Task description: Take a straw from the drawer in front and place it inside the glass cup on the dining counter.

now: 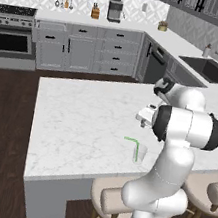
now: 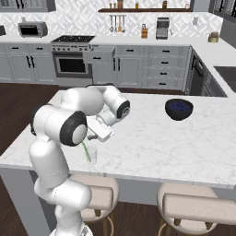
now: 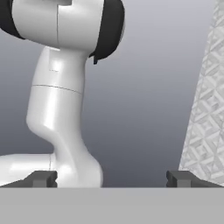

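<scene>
The light-green straw [image 1: 135,149] [image 2: 85,152] stands tilted inside the glass cup [image 1: 140,155] [image 2: 91,156], its bent top above the rim. The cup rests near the front edge of the white marble dining counter [image 1: 77,126] [image 2: 161,143]. My gripper [image 3: 111,178] is open, its two dark fingertips [image 3: 41,178] far apart with nothing between them. The white hand [image 1: 144,115] [image 2: 99,129] hangs above the counter, just above and behind the cup, clear of it. Across the room, beside the oven, the light-grey drawer [image 2: 100,56] stands pulled out.
A dark bowl [image 2: 179,109] sits on the counter to the right. Padded stools [image 1: 110,198] [image 2: 193,203] stand under the counter's front edge. The oven [image 2: 71,64] and sink [image 1: 209,69] line the far worktops.
</scene>
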